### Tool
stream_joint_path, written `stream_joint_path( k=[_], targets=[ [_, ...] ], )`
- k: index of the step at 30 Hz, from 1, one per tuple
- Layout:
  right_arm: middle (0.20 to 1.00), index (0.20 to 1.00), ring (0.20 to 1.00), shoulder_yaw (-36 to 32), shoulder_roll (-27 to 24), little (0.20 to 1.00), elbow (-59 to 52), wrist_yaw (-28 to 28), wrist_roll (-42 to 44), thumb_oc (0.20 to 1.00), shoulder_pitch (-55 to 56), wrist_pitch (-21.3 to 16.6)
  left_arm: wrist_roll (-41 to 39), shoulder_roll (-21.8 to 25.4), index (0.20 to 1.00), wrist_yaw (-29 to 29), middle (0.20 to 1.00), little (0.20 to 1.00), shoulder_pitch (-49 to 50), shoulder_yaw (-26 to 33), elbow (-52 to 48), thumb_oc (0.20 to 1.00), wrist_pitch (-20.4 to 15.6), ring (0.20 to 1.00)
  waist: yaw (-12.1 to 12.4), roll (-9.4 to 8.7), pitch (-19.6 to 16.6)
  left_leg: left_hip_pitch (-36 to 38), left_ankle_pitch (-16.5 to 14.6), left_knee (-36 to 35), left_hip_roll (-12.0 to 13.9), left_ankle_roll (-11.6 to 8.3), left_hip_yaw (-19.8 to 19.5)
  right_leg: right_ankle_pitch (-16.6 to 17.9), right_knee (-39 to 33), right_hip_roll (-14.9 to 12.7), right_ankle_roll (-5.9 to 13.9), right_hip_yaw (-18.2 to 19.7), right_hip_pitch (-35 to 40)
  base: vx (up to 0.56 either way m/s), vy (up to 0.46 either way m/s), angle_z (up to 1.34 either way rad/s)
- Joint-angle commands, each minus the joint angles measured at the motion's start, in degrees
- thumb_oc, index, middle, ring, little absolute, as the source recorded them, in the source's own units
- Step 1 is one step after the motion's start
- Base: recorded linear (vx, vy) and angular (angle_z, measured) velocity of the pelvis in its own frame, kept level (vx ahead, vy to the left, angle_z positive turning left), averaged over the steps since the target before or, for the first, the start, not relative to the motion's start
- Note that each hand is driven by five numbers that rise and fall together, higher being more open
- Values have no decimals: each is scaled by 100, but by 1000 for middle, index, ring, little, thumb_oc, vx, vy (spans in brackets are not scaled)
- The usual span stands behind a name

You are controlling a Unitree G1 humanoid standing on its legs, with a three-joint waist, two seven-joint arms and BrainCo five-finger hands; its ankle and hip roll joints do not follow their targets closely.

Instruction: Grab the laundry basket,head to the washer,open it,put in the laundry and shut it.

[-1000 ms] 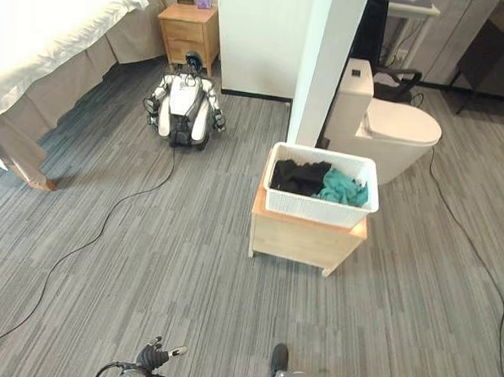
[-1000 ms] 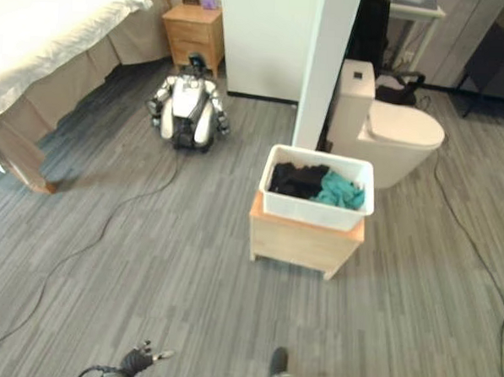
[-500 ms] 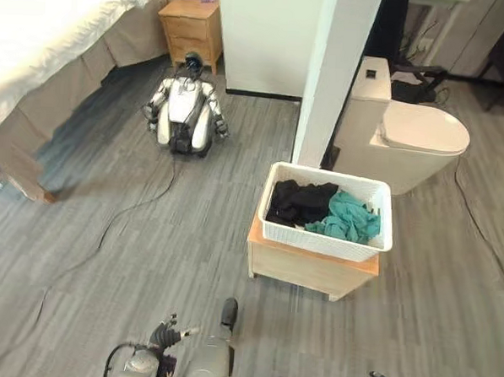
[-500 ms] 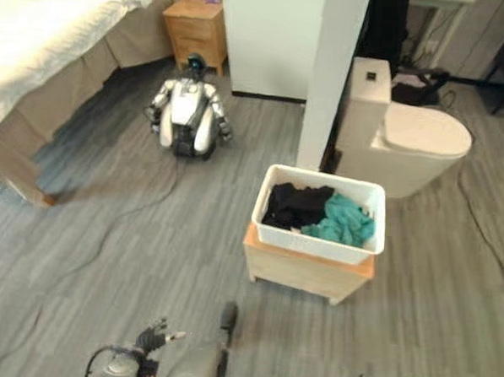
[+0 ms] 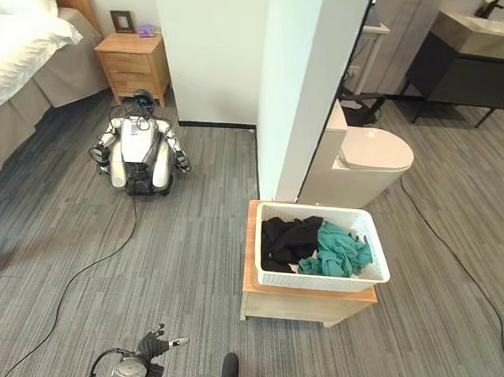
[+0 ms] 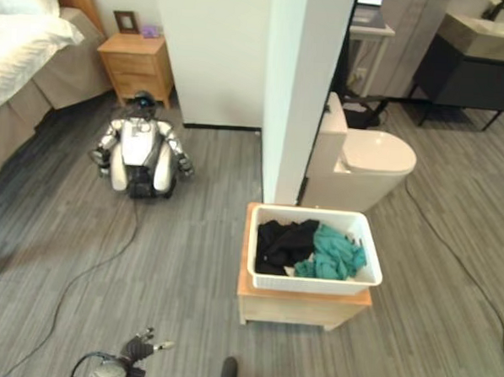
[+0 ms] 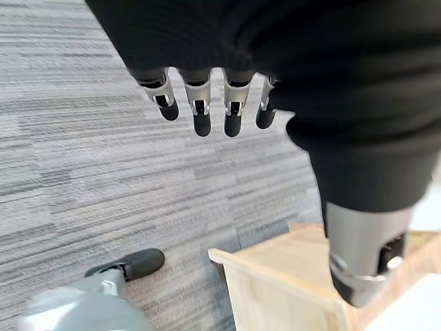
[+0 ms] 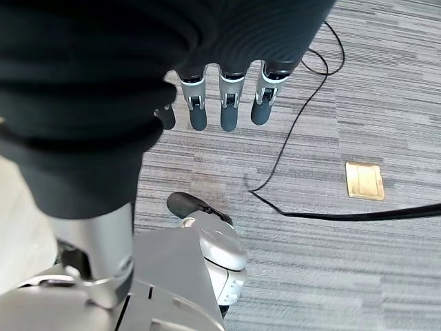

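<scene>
Two robot hands: both hang low over the grey floor [image 5: 188,270], fingers straight and relaxed, nothing in either.
Left robot hand [image 5: 154,345]: seen at the bottom edge of the head views, left of centre, fingers spread loosely; in its wrist view [image 7: 207,103] the dark-tipped fingers point down at the floor and the thumb [image 7: 362,255] hangs in front of a corner of the wooden table [image 7: 289,276].
Right robot hand [image 8: 220,96]: in its wrist view the fingers are straight over the floor, thumb apart, grasping nothing; a small brass floor plate [image 8: 364,181] lies on the floor past them.
Laundry basket [image 5: 321,281]: white, perforated walls, standing on the low wooden table [image 5: 305,305], ahead of and to the right of the left robot hand, well apart from it and untouched.
Laundry: black clothes [image 5: 287,238] in the basket's left half, teal clothes [image 5: 337,252] in the right half, touching each other.
Behind the basket: white pillar [image 5: 312,82] and a white toilet [image 5: 363,160].
Far left: another humanoid robot [image 5: 138,153] sits on the floor before a wooden nightstand [image 5: 133,62], beside a bed [image 5: 23,41].
Far right: dark vanity with a sink [image 5: 470,52].
</scene>
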Motion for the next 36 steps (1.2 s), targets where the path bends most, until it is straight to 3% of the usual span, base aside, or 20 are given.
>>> stream_joint_path(
  k=[1,2,4,5,7,8,11,13,16,20,25,33,34,36],
  targets=[
    [1000,1000,1000,-298,-383,1000,335,-31,471,1000,-77,-13,-332,-29,1000,-59,1000,1000,-56,385,-356,1000,-88,1000,136,-51,165,-30,-473,472,616,-486,-260,677,-686,337,-132,-306,449,48,-103,0],
    [1000,1000,1000,-297,-382,1000,334,-31,471,1000,-74,-13,-333,-27,1000,-59,1000,1000,-51,385,-362,1000,-84,1000,134,-51,165,-25,-470,466,617,-487,-262,676,-686,338,-133,-308,453,68,-145,16],
    [1000,1000,1000,-611,-636,1000,-202,-79,855,1000,-38,-199,-820,332,1000,-143,1000,1000,429,915,-1581,1000,-107,1000,103,-87,144,68,-321,249,785,-618,-226,564,-686,451,-135,-395,489,35,-125,23],
    [1000,1000,1000,-608,-635,1000,-208,-81,854,1000,-31,-195,-820,335,1000,-143,1000,1000,441,918,-1594,1000,-98,1000,101,-87,142,77,-316,238,788,-620,-225,562,-686,453,-136,-395,493,21,-152,-2],
    [1000,1000,1000,-1022,-1156,1000,-2248,-109,607,1000,376,-173,-1007,698,1000,-59,1000,1000,1000,1740,-3001,1000,-51,1000,20,-126,130,156,-201,56,940,-725,-180,461,-686,583,-154,-363,506,10,-125,-10],
    [1000,1000,1000,-1795,-1753,1000,-4605,-154,173,1000,907,-38,-671,738,1000,152,1000,1000,1128,2310,-4075,1000,139,1000,-75,-139,148,185,-213,26,1038,-758,-143,366,-686,674,-193,-363,566,-5,-87,-7],
    [1000,1000,1000,-2374,-2128,1000,-5821,-349,-142,1000,909,151,23,998,1000,177,1000,1000,748,2254,-4932,1000,445,1000,-143,-77,94,152,-228,26,1068,-748,-183,308,-686,736,-238,-357,562,1,-21,4],
    [1000,1000,1000,-2343,-2356,1000,-6071,-440,-234,1000,575,267,84,1223,1000,128,1000,1000,246,1930,-5069,1000,565,1000,-151,-35,84,156,-252,26,1077,-761,-225,281,-686,776,-260,-362,575,4,5,5],
    [1000,1000,1000,-1939,-2625,1000,-5788,-432,-98,1000,-148,347,108,1369,1000,121,1000,1000,-557,1351,-4723,1000,744,1000,-131,-44,81,138,-246,26,1091,-777,-252,283,-686,798,-261,-388,570,0,3,1],
    [1000,1000,1000,-874,-2885,1000,-5066,-339,222,1000,-1593,430,-86,1355,1000,295,1000,1000,-2072,339,-3590,1000,981,1000,-94,-127,311,14,-165,26,1156,-806,-279,337,-686,865,-275,-421,447,-69,-22,5],
    [1000,1000,1000,463,-2895,1000,-4248,-461,478,1000,-3768,614,-646,1322,1000,722,1000,1000,-4235,-574,-2108,1000,1127,1000,-125,-289,1009,-443,83,26,1230,-856,-367,495,-686,959,-304,-427,27,-200,-53,12],
    [1000,1000,1000,1702,-2705,1000,-3170,-548,341,1000,-5298,701,-1396,1326,1000,853,1000,1000,-6085,-1479,-395,1000,934,1000,-172,-428,1567,-934,312,36,1255,-884,-327,753,-686,962,-274,-473,-482,-97,-14,8],
    [1000,1000,1000,2081,-2628,1000,-2402,-555,402,1000,-5698,671,-1471,1288,1000,815,1000,1000,-6523,-1824,12,1000,918,1000,-124,-443,1661,-1022,357,49,1266,-895,-320,797,-686,967,-260,-477,-588,-46,-11,3],
    [1000,1000,1000,2237,-2574,1000,-2136,-500,424,1000,-5773,666,-1500,1307,1000,861,1000,1000,-6677,-1867,-18,1000,904,1000,-110,-468,1770,-1095,393,49,1280,-901,-313,830,-686,977,-259,-477,-679,-45,-12,-3]
  ],
)
